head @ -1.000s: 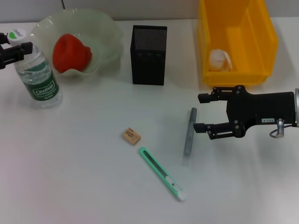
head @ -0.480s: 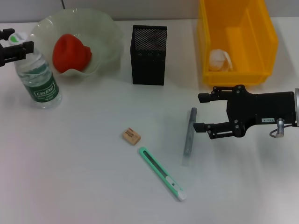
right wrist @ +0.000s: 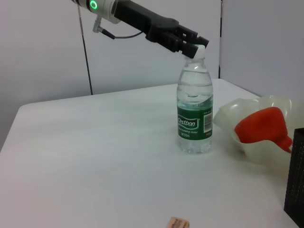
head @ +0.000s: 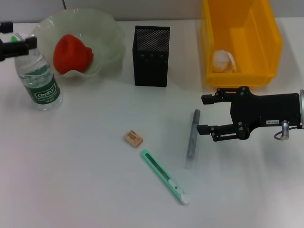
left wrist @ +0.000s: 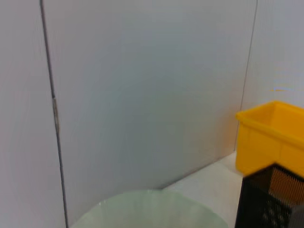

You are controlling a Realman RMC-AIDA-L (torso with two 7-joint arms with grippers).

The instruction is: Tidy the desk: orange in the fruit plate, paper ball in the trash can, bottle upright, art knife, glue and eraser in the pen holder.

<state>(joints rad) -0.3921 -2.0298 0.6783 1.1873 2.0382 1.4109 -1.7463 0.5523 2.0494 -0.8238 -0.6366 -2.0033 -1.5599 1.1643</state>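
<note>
Left tool (head: 14, 43) sits right at the cap of the bottle (head: 40, 78), which stands upright on the table (head: 85, 166); whether it grips or has let go, I cannot tell. Right tool (head: 205, 115) hovers spread open just beside the grey glue stick (head: 192, 133), not lined up to pinch it.

My left gripper (head: 16, 43) is running off the head view's left edge at the bottle (head: 39, 78) cap, covering most of the cap; whether its fingers are gripping is not discernible. My left wrist camera is cropping the fruit plate (left wrist: 152, 211), the pen holder (left wrist: 275, 199) and the trash can (left wrist: 270, 142). My right arm is exiting the right edge. The paper ball (head: 223, 61) is too indistinct for detail.
</note>
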